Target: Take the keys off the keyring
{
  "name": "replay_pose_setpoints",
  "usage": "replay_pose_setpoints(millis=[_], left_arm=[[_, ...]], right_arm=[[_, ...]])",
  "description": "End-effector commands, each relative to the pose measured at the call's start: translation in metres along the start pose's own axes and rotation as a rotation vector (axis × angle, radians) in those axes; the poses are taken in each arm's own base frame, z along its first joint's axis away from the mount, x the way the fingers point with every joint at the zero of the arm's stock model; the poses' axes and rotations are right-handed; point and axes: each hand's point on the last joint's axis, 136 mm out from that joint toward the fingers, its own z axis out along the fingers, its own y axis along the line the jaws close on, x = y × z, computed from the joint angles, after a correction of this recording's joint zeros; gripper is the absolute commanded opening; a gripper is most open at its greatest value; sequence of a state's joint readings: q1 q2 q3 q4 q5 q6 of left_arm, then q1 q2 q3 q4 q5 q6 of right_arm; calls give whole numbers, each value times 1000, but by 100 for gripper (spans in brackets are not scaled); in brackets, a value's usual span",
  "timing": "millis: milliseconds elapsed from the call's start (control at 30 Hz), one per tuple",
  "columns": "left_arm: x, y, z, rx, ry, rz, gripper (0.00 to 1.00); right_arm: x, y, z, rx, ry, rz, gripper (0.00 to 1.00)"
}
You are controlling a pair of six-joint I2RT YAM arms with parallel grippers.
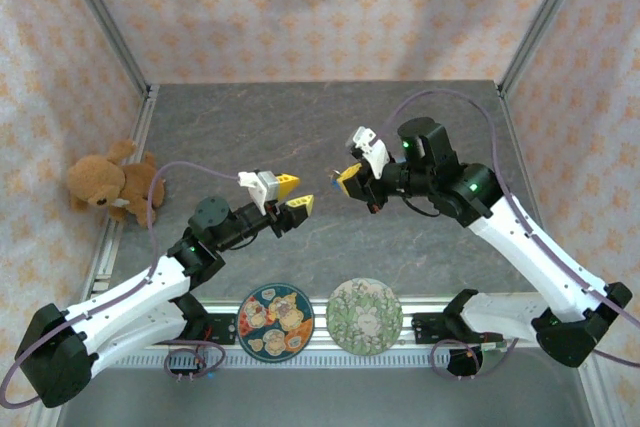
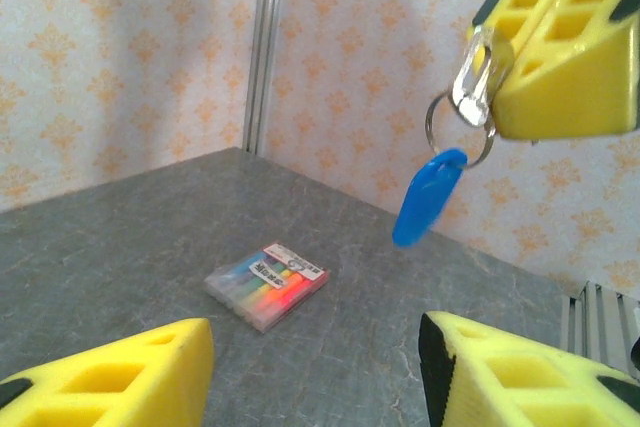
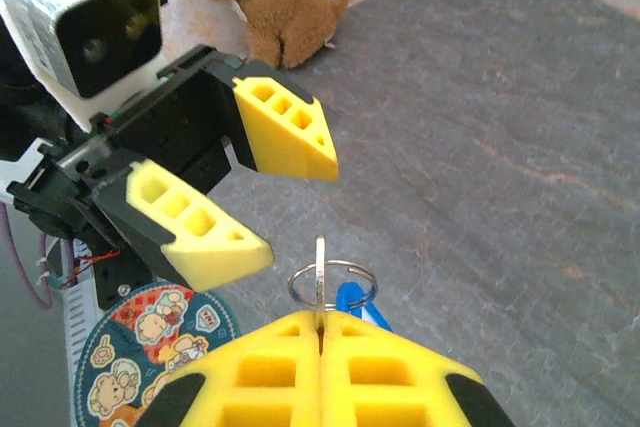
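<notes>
My right gripper (image 3: pixel 320 322) is shut on a silver key (image 3: pixel 320 272) held edge-on above the table. A thin metal keyring (image 3: pixel 360 267) loops through that key, and a blue key (image 3: pixel 352 299) hangs from the ring beside the fingers. In the left wrist view the silver key (image 2: pixel 478 77), keyring (image 2: pixel 460 132) and dangling blue key (image 2: pixel 425 197) hang from the right gripper (image 2: pixel 560 57) at upper right. My left gripper (image 2: pixel 318 357) is open with nothing between its fingers, facing the ring from a short gap. From above, the left gripper (image 1: pixel 293 196) and right gripper (image 1: pixel 345 179) point at each other mid-table.
A pack of coloured highlighters (image 2: pixel 267 284) lies on the grey table below the grippers. A brown teddy bear (image 1: pixel 105 182) sits at the left edge. Two patterned plates (image 1: pixel 276 320) (image 1: pixel 365 314) rest at the near edge between the arm bases.
</notes>
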State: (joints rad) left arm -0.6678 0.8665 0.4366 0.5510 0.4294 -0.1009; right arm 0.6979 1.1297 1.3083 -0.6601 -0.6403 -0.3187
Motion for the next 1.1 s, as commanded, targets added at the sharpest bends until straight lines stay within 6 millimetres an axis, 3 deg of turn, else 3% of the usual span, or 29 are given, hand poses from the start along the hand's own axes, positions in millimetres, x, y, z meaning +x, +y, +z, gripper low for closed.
replay_pose_setpoints(millis=[0, 433, 733, 1067], left_arm=[[-11, -8, 1, 23, -42, 69, 57], [-30, -25, 11, 47, -93, 158, 58], [-53, -13, 20, -55, -201, 247, 62], [-64, -21, 41, -6, -242, 287, 62]], right_arm=[[-9, 3, -3, -5, -43, -68, 0], [-13, 6, -5, -16, -66, -79, 0], [-14, 9, 0, -49, -68, -22, 0], [-14, 12, 1, -71, -72, 10, 0]])
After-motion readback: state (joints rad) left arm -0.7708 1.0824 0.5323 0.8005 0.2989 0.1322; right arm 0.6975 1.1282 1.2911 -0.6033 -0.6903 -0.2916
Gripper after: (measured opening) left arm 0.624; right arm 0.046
